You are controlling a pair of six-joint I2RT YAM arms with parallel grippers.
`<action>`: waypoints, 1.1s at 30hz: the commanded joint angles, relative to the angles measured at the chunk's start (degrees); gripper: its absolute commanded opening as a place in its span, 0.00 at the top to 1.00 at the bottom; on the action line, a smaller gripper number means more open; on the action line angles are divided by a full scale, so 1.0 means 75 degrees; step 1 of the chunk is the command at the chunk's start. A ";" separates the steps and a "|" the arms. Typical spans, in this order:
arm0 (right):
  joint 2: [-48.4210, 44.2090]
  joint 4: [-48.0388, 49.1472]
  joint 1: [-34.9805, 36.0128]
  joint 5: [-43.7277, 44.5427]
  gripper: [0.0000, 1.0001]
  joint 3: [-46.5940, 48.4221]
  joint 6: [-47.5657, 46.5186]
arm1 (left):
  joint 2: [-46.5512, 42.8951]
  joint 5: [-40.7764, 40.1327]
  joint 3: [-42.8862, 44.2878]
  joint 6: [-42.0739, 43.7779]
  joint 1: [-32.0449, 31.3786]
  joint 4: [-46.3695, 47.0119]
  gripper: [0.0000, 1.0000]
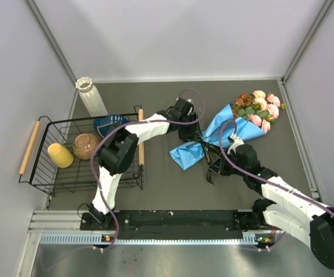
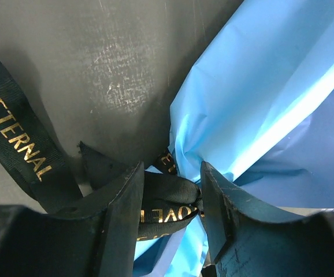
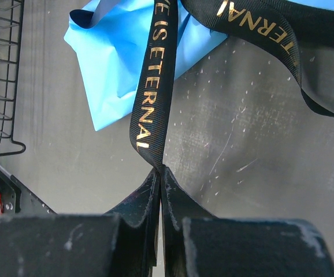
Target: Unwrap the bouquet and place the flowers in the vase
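Top external view: the bouquet [image 1: 236, 130] lies flat on the dark table [image 1: 155, 190], right of centre. Its flowers [image 1: 259, 107] point toward 2 o'clock and the folded tail of its blue paper [image 1: 184, 154] points toward 8 o'clock. The black ribbon [image 1: 204, 151] is still tied round the waist of the wrap. The vase [image 1: 92, 97] stands upright and well apart, off at 10 o'clock from the bouquet, just beyond the far rim of the wire basket [image 1: 40, 173]. The basket holds a yellow cup [image 1: 60, 154], a brown bowl [image 1: 86, 145] and a blue bowl [image 1: 110, 122].

The left gripper [image 1: 189, 134] sits at the tied waist, on its 10 o'clock side. In the left wrist view its jaws stand at a middling width, one on each side of the ribbon's knot. A gold-lettered loop fills the gap between them, against the pinched blue paper. Whether the fingers [image 2: 126, 196] press the loop cannot be told.

The right gripper [image 1: 213, 167] is at 6 o'clock from the knot. In the right wrist view its jaws are pressed together partway along a ribbon tail. That tail runs straight up toward 12 o'clock, across the paper's corner.
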 commanded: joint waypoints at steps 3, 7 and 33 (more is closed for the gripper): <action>-0.0014 0.0153 -0.0029 0.0013 1.00 0.0049 -0.0073 | -0.0651 0.0094 -0.0259 0.0150 -0.0029 0.0549 0.54; -0.0026 0.0153 -0.0029 0.0001 1.00 0.0038 -0.0085 | -0.0779 0.0223 -0.0446 0.0162 -0.0041 0.0736 0.52; 0.0091 0.0141 -0.0029 -0.0104 1.00 -0.0009 -0.0097 | -0.0709 0.0166 -0.0036 0.0103 -0.0053 0.1098 1.00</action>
